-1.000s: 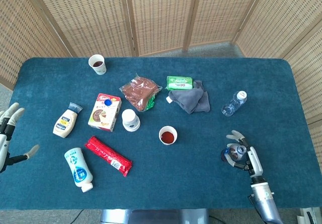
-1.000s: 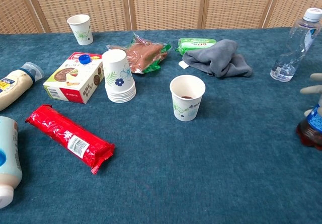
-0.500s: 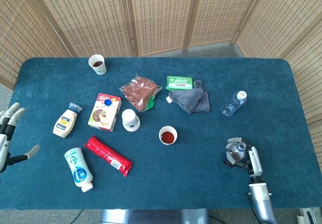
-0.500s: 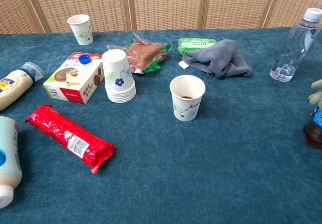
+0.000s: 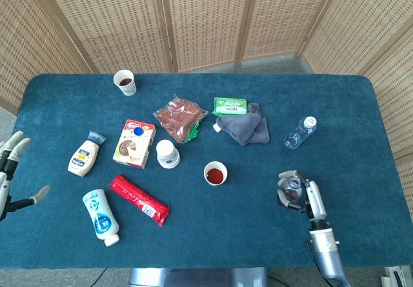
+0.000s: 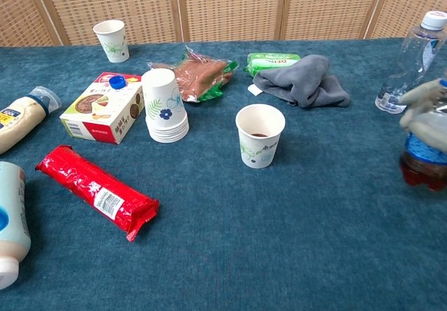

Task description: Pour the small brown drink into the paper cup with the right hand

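The small brown drink (image 6: 422,158), a little bottle with a blue label and dark liquid, is in the grip of my right hand (image 6: 425,112) at the right edge of the chest view. In the head view the bottle (image 5: 291,192) sits inside that hand (image 5: 302,195), right of the paper cup (image 5: 215,173). The paper cup (image 6: 260,135) stands upright at the middle of the table with brown liquid in it. Over the table's left edge my left hand (image 5: 13,168) hangs with fingers apart and nothing in it.
On the blue table (image 5: 258,229) lie a red packet (image 5: 138,200), a white bottle (image 5: 101,217), a mayonnaise bottle (image 5: 84,155), a snack box (image 5: 135,143), a stack of cups (image 5: 167,153), a grey cloth (image 5: 244,128), a water bottle (image 5: 300,132) and a far cup (image 5: 124,82).
My right hand has closed round the brown drink and carried it up and left, toward the paper cup. The left hand has stayed put.
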Controlling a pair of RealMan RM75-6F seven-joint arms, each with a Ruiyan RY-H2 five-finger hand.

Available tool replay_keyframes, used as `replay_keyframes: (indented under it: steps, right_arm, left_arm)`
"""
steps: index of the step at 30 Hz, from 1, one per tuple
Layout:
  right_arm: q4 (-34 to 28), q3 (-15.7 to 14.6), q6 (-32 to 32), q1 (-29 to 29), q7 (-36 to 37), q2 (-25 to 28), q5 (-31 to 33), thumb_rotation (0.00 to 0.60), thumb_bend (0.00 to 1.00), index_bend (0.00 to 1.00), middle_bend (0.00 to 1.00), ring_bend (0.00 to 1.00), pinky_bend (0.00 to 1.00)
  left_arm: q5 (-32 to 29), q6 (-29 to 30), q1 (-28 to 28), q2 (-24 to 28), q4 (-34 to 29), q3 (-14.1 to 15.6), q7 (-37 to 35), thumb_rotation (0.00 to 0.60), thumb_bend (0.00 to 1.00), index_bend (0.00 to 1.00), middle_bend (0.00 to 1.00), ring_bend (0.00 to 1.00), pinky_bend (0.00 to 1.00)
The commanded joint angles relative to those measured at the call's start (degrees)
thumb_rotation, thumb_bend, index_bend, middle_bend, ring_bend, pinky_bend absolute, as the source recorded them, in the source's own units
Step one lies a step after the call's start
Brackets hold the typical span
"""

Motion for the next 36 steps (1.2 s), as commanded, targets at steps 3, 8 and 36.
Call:
replay_keyframes:
  steps: [3,8,36]
  right_arm:
    - [-4.8,0.3,-3.1,2.8,-7.7,2.2,-0.8,0.600,0.74,0.42,0.62,0.50,0.81]
    - [-7.1,0.2,-5.5,4.9,-13.9,3.2,-1.4,0.600,0.73,0.42,0.61,0.50,0.81]
    - [-19.1,4.6,-17.6,14.5,-47.8,5.7,6.6,0.600,0.71,0.41,0.61,0.50,0.81]
  left_arm:
    - [0.0,0.0,0.0,0.2,0.3,0.0,-0.7,0.600,0.26,0.00,0.00,0.00,0.00]
    - [0.1,-0.1,0.0,0.4,0.4,0.1,-1.3,0.600,0.26,0.00,0.00,0.00,0.00]
    - [0.9,-0.2,0.0,1.0,0.5,0.6,-2.3,0.600,0.26,0.00,0.00,0.00,0.00]
